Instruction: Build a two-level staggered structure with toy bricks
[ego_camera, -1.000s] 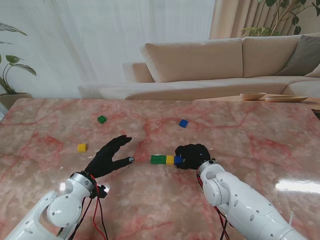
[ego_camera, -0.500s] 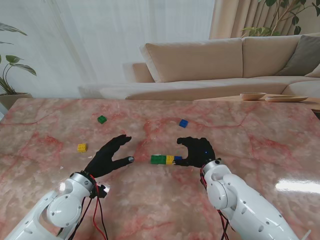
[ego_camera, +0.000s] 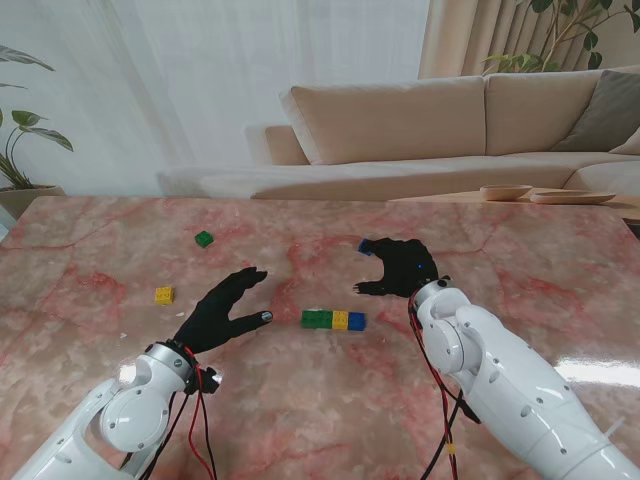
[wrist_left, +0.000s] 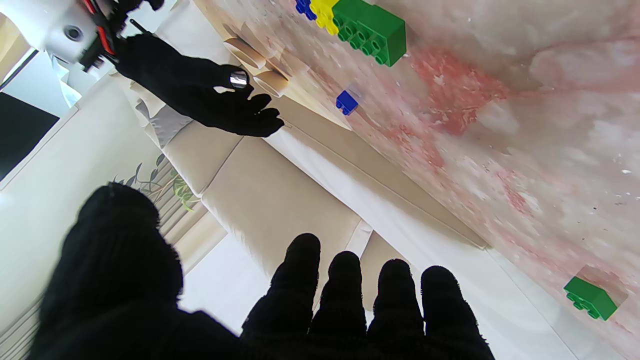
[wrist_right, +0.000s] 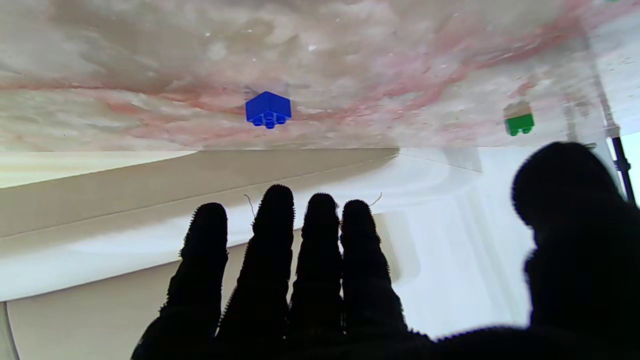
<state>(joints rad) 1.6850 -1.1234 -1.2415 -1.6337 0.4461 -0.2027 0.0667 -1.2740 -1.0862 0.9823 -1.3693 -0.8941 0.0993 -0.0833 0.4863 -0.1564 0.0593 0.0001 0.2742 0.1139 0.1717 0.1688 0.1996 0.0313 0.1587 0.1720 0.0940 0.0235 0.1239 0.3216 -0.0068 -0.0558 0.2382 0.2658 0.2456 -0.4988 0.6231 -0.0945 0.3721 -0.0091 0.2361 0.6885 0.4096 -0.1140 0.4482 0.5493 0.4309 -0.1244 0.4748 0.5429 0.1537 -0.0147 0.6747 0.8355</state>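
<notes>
Mid-table: brick row (ego_camera: 333, 320), green, yellow, blue end to end, lying flat and untouched. Left hand (ego_camera: 222, 311) just left of the row, fingers spread, empty. Right hand (ego_camera: 398, 268) beyond the row's right end, fingers apart, empty, fingertips near loose blue brick (ego_camera: 366, 246). Green brick (ego_camera: 204, 239) and yellow brick (ego_camera: 164, 295) far left of row.

Bright bricks on a pink-veined marble bench

The bench (ego_camera: 520, 270) is pale cream marble streaked with red and pink. The row of bricks (ego_camera: 333, 320) runs green, yellow, blue. Farther from me than the row lie a single blue brick (ego_camera: 366, 246) and a green brick (ego_camera: 204, 238); left of it, a yellow brick (ego_camera: 164, 295). Both hands, left (ego_camera: 222, 309) and right (ego_camera: 400, 268), wear black gloves on white arms.
</notes>
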